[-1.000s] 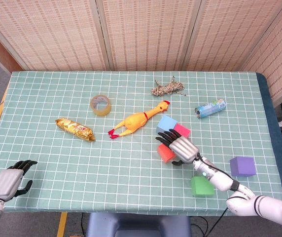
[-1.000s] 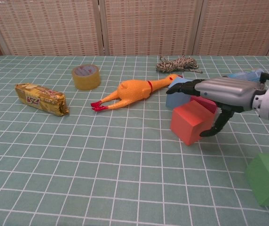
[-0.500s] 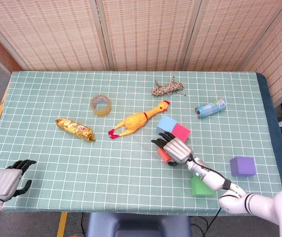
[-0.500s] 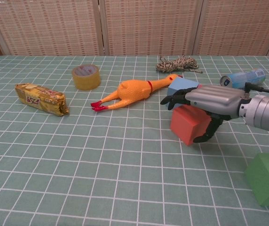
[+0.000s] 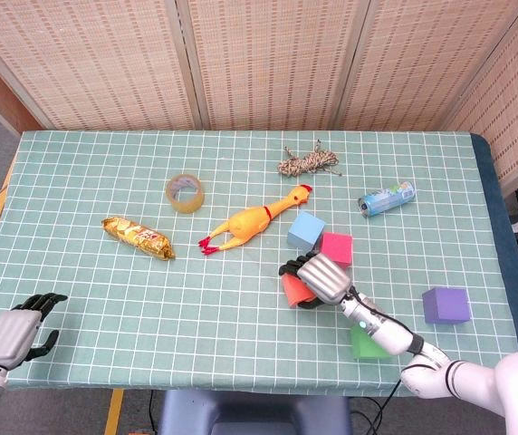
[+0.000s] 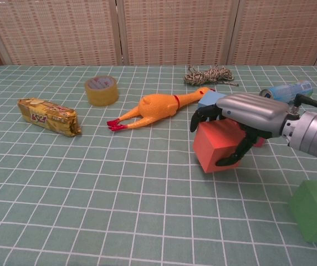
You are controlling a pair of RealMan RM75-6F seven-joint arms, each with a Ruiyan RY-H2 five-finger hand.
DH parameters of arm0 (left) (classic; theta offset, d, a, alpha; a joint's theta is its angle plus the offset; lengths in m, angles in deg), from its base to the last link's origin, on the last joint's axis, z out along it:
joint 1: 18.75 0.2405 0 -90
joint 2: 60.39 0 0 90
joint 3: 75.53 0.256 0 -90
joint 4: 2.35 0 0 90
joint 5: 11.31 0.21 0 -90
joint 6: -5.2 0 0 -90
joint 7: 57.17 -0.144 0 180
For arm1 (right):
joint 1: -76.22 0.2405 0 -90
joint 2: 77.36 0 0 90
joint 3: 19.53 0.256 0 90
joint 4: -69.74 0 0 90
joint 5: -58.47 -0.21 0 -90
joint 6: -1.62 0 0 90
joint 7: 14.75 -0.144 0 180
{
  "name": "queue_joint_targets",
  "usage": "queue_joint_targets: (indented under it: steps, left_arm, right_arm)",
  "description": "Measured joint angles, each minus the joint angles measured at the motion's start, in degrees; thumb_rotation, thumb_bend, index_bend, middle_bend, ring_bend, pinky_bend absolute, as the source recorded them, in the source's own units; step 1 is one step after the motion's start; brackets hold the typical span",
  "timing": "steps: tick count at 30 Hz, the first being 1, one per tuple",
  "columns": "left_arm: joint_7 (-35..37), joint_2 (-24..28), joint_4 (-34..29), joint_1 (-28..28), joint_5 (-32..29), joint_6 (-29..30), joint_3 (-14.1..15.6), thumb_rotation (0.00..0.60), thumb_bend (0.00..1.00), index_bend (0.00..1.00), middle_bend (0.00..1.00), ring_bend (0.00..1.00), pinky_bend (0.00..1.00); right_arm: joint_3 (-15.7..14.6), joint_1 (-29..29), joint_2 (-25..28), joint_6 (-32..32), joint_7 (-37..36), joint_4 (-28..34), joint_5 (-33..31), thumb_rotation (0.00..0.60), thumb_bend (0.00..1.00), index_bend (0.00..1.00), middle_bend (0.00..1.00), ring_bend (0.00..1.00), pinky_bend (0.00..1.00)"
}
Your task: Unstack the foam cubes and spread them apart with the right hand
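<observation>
My right hand point(image 5: 321, 277) point(image 6: 246, 117) grips a red foam cube point(image 5: 292, 289) point(image 6: 214, 146), fingers curled over its top and thumb on its near side. The cube looks slightly tilted, low over the table. Behind it lie a light-blue cube point(image 5: 305, 230) point(image 6: 210, 98) and a pink cube point(image 5: 336, 247), the pink one mostly hidden behind my hand in the chest view. A green cube point(image 5: 364, 343) point(image 6: 316, 210) lies near the front edge, a purple cube point(image 5: 446, 304) further right. My left hand point(image 5: 14, 330) rests at the table's front-left corner with nothing in it, fingers apart.
A rubber chicken point(image 5: 252, 220) point(image 6: 157, 107) lies just left of the cubes. A tape roll point(image 5: 186, 192), a gold snack pack point(image 5: 137, 236), a twine bundle point(image 5: 307, 164) and a blue can point(image 5: 387, 197) lie further back on the green checked cloth point(image 5: 105, 281).
My right hand has closed on the red cube and drawn it toward the front left, away from the pink and blue cubes. The left hand stayed put.
</observation>
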Motion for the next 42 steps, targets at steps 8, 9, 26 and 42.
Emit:
queue_joint_targets:
  steps: [8,9,26,42]
  left_arm:
    - [-0.03,0.00,-0.02,0.02,0.05,0.08,-0.02,0.600,0.47,0.21,0.20,0.18,0.39]
    - [-0.01,0.01,-0.03,0.05,0.04,0.12,-0.02,0.600,0.47,0.20,0.20,0.18,0.39]
    - [0.08,0.08,-0.07,0.07,0.17,0.10,0.03,0.600,0.47,0.21,0.20,0.18,0.39]
    - [0.06,0.01,-0.05,-0.06,-0.09,-0.30,0.02,0.600,0.47,0.20,0.20,0.19,0.39]
  right_arm:
    - [-2.64,-0.69,0.91,-2.06,-0.60,5.21,2.72,0.600,0.12,0.34,0.48,0.46,0.69]
    - [-3.03,-0.99,1.12,-2.05,0.28,6.44,2.75,0.600,0.12,0.34,0.48,0.46,0.69]
    - [-6.52,-2.75,4.85,0.42,8.55,15.69,3.32,0.600,0.12,0.08,0.19,0.11,0.45]
    - [-4.63,-3.37,6.62,-3.16,-2.05,14.54,1.77,0.600,0.06,0.00,0.00,0.00,0.15]
